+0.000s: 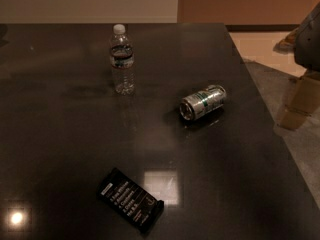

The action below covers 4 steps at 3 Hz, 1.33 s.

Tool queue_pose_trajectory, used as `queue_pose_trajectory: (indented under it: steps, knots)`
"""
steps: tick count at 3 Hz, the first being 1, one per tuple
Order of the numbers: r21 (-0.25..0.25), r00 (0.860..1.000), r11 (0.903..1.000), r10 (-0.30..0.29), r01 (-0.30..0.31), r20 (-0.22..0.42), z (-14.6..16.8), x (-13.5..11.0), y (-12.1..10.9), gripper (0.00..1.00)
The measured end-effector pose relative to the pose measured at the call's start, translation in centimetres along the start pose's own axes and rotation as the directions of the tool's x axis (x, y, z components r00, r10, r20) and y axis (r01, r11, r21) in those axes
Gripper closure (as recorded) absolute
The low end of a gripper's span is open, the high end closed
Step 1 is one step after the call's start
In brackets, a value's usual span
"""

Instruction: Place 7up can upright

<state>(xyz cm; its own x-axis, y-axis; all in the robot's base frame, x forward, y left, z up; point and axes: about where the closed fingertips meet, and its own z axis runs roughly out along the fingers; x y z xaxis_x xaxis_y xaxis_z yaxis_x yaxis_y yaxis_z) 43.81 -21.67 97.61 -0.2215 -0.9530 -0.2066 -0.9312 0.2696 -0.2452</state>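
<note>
Black and glossy, the table [60, 134] filled most of your camera view, with two bright light reflections on it near the front. You had the can [202, 102] lying on its side right of centre, one round end turned toward the lower left, resting on the bare surface. The bottle [122, 59] stood upright farther back and to the left, well apart from the can. A black packet [130, 200] lay flat near the front edge, also well apart. Behind the table ran a pale wall [90, 1] and a brown wall [245, 4]; grey floor [300, 154] showed to the right. Your gripper was partly in view at the right edge, wide open.
</note>
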Motion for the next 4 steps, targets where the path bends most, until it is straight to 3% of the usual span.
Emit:
queue_pose_trajectory:
  steps: [2,3,4]
  knots:
    - [0.003,1.0,0.9998,0.018,-0.018,-0.005,0.0,-0.1,-0.5,0.0]
    - [0.007,0.995,0.9953,0.096,-0.096,-0.04,1.5,-0.2,-2.3,0.0]
    - [0.039,0.97,0.9719,0.234,-0.232,-0.07,3.7,-0.7,-4.4,0.0]
